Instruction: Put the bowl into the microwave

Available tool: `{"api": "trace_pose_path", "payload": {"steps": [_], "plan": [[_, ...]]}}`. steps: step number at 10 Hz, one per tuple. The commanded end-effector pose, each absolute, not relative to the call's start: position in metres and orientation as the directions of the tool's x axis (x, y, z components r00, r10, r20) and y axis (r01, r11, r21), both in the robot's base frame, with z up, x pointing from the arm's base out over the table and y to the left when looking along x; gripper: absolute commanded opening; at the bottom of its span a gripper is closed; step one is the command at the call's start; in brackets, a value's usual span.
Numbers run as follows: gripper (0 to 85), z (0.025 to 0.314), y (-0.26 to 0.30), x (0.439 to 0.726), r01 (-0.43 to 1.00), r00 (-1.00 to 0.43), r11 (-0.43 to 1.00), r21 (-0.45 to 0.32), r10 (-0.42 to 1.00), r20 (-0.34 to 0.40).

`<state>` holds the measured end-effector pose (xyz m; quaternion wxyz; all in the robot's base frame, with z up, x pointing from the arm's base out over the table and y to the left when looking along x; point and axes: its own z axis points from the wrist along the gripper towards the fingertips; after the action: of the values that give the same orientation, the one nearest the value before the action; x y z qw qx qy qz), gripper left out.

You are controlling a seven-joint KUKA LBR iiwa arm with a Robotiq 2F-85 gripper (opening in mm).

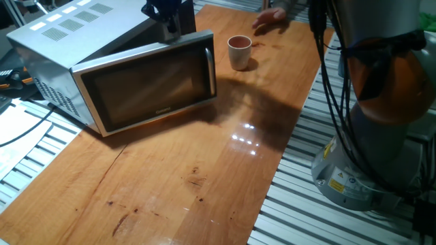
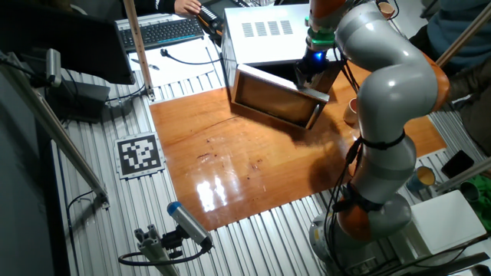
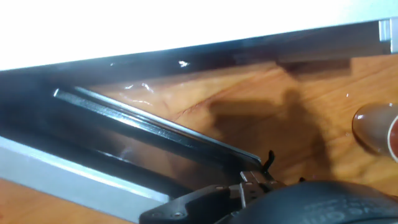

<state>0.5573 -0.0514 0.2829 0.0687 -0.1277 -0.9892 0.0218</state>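
Right below the claw [image 1: 168,28] stood the microwave [image 1: 102,64], its door [image 1: 146,88] partly open. I could not tell the claw's grip. Off to its side, the bowl [image 1: 239,52] sat on the surface [image 1: 204,170]. A slip might swing the door shut.

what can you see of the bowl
The bowl is a small cup-shaped vessel, cream-white outside and reddish-brown inside, with a round rim. It stands upright on the wooden table, to the right of the microwave and apart from it. Nothing touches it; the gripper is over at the microwave door's top edge.
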Motion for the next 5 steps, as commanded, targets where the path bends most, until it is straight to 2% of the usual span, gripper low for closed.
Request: {"api": "trace_pose_path", "payload": {"steps": [1,3,5], "plan": [[0.0,0.280,-0.053,0.559,0.244,-0.959,0.968,-0.057,0.250,0.130],[0.0,0.275,-0.049,0.556,0.243,-0.960,0.968,-0.065,0.250,0.123],[0.0,0.267,-0.032,0.534,0.275,-0.950,0.959,-0.063,0.281,0.133]]}}
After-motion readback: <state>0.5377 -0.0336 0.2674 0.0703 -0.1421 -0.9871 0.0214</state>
